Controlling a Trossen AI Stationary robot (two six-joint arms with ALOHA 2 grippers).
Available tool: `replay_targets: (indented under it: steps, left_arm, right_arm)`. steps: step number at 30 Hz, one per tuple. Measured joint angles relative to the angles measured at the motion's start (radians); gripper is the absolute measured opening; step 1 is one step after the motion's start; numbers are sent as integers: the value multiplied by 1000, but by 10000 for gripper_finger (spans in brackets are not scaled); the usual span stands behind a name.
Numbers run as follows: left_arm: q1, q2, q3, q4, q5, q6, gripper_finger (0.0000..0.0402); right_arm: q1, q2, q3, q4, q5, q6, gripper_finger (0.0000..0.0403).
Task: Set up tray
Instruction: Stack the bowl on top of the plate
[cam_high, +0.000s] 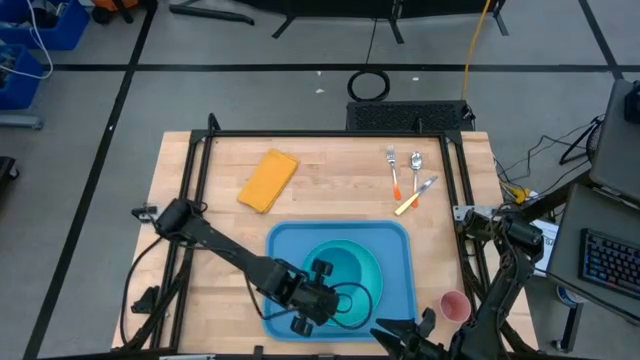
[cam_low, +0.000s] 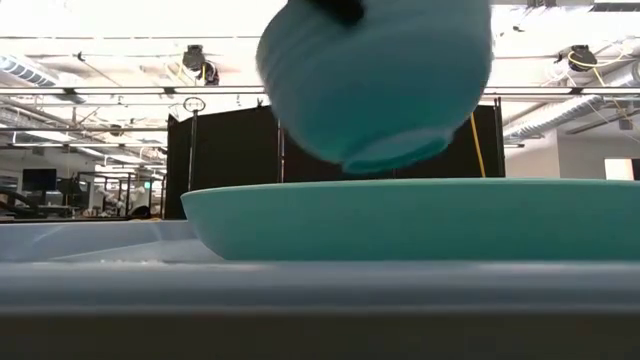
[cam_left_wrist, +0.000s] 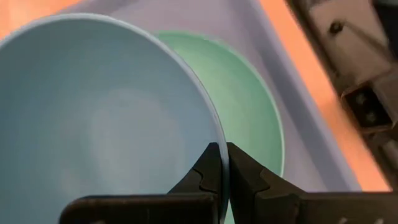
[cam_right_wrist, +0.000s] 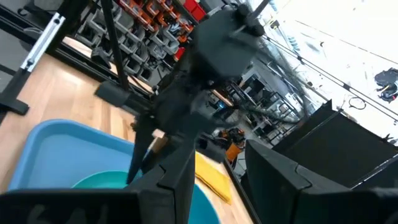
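Observation:
The blue tray lies at the table's near middle with the round teal plate on it. My left gripper hovers over the plate's near-left part, shut on a small light-blue bowl. The low view shows this bowl tilted and clear above the plate. In the left wrist view the bowl fills the picture, with the plate and the tray beyond it. My right gripper waits open at the table's near edge, right of the tray. My left gripper pinches the bowl's rim with one finger inside the bowl and one finger outside. The bowl is lifted clear of the plate and hangs tilted, its foot pointing down toward the plate.
A pink cup stands near the tray's near-right corner, close to my right arm. A folded yellow cloth lies on the far-left wood. A fork, a spoon and a yellow-handled knife lie far right.

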Motion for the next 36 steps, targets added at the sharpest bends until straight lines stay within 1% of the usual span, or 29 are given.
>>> replay_targets:
  steps: [6, 9, 12, 19, 24, 28, 36]
  left_arm:
    - [7, 23, 3, -32, 8, -1, 7]
    - [6, 23, 3, -15, 16, 8, 7]
    - [5, 23, 3, -15, 55, 10, 7]
    - [10, 69, 1, 3, 67, 12, 7]
    - [13, 70, 2, 23, 74, 10, 7]
    - [13, 70, 2, 54, 105, 21, 7]
    - [16, 70, 2, 48, 96, 27, 7]
  right_arm:
    - [0, 0, 0, -2, 0, 0, 130]
    - [0, 0, 0, -2, 0, 0, 130]
    - [0, 0, 0, -2, 0, 0, 130]
    - [-2, 0, 0, -2, -1, 5, 130]
    - [-2, 0, 0, -2, -2, 9, 130]
    - [-2, 0, 0, -3, -4, 13, 130]
    - [-2, 0, 0, -3, -5, 13, 130]
